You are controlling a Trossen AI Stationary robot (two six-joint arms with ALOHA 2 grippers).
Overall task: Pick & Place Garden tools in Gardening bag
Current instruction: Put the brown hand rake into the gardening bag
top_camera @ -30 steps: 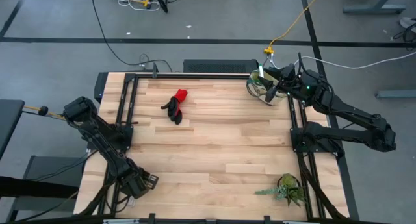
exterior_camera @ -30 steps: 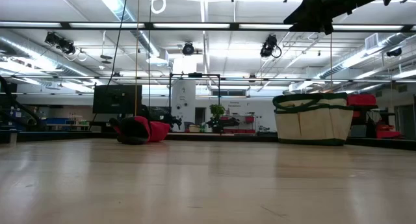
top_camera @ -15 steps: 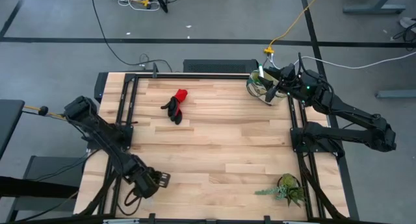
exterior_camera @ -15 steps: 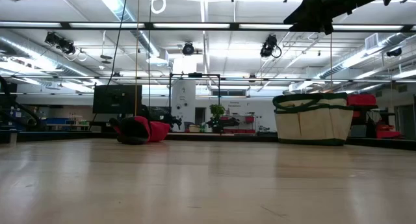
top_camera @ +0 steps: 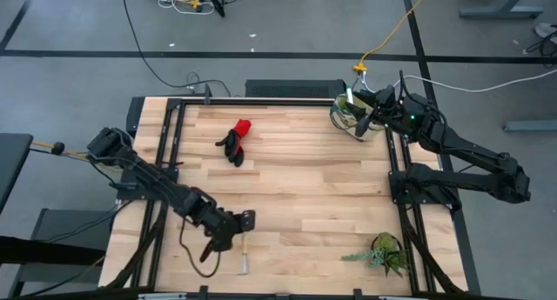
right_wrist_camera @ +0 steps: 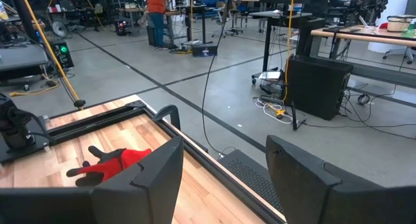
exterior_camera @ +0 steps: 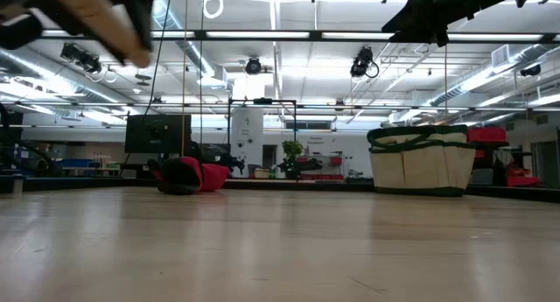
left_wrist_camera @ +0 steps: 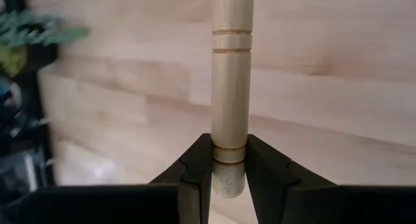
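Tool (top_camera: 245,252) held by left pincer (left_wrist_camera: 229,160), clenched on the butt end of its wooden handle (left_wrist_camera: 231,74), above the near-left of the surface (top_camera: 296,187). Rigid and light by the look of it, but a grip that far back could let the metal head swing. Gloves (top_camera: 235,142) lie far-left: soft, best pinched mid-body. Bag (top_camera: 352,117) sits at the far-right corner; right pincer (right_wrist_camera: 224,165) is spread open over it and could block the drop. Middle is open; plant (top_camera: 383,252) near-right.

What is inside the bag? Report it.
Cannot tell. The low view shows the bag only from outside; from above, the open right gripper covers much of its mouth.
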